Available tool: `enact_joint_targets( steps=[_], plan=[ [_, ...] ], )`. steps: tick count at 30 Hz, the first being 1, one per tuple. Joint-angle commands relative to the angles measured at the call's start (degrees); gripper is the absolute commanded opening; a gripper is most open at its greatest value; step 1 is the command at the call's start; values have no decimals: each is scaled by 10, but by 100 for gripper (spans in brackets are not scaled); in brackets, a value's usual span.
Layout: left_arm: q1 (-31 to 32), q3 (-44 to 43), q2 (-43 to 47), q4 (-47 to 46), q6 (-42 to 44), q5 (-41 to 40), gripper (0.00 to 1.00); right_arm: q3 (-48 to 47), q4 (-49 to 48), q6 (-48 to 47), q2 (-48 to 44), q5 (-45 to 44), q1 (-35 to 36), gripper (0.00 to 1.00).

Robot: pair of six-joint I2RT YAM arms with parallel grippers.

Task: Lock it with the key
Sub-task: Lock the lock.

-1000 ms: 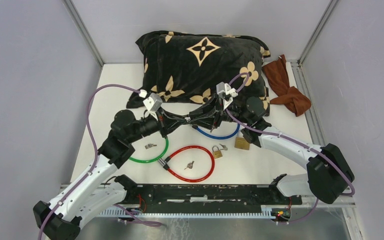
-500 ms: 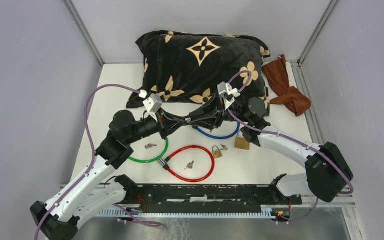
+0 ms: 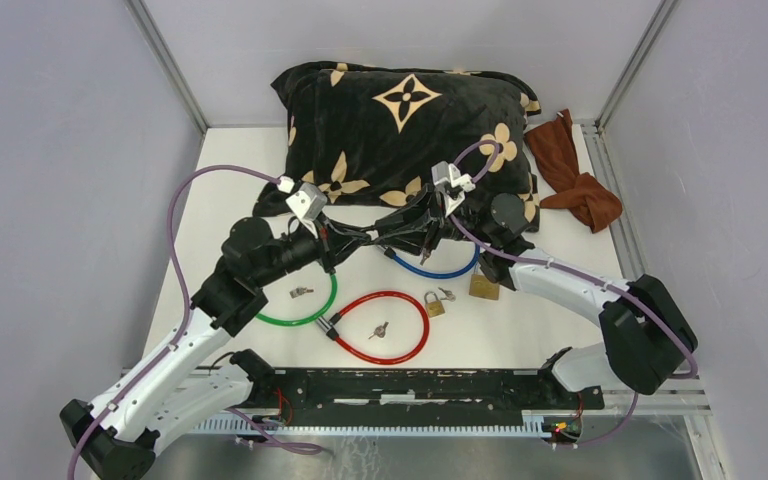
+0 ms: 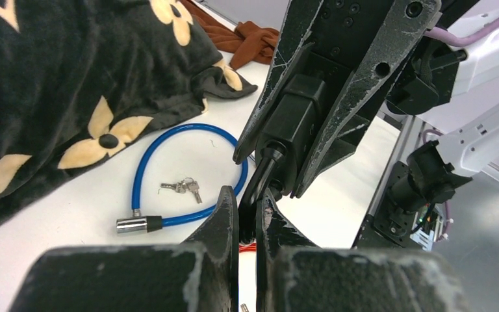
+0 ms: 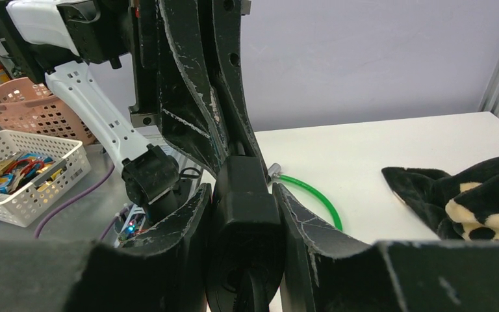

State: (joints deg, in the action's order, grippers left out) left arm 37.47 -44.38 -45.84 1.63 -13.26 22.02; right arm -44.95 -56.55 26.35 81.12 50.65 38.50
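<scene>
Left wrist, left end effector (image 4: 247, 198) pinching glossy black cable (image 4: 260, 170), right end effector (image 5: 242, 187) clamping boxy lock (image 5: 244, 203)

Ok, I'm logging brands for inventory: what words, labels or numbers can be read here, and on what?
None can be read.
Pillow: only flower motifs, no letters.
Small padlock and larger padlock: markings too small to read.
White basket: contents too blurred.

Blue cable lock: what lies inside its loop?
A small bunch of keys lies on the table inside the blue cable lock. The right gripper, holding a black lock, covers the loop's right side.
</scene>
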Motion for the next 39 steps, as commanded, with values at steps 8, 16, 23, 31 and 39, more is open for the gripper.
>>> enact_joint_targets(
  steps=[8, 16, 23, 31, 39],
  plan=[
    [142, -9, -56, -289, -127, 215, 2, -73, 77, -59, 97, -19, 115, 0],
    [178, -10, -77, -307, -116, 220, 2, -79, 72, -60, 110, -21, 119, 0],
    [182, -16, -71, -267, -87, 221, 2, -56, 71, -62, 91, -7, 109, 0],
    [66, 20, 2, -203, -101, 206, 2, -33, 173, -118, 37, -2, 74, 0],
    [26, 84, 55, -246, -100, 202, 2, -52, 187, -112, 25, 7, 76, 0]
  ],
)
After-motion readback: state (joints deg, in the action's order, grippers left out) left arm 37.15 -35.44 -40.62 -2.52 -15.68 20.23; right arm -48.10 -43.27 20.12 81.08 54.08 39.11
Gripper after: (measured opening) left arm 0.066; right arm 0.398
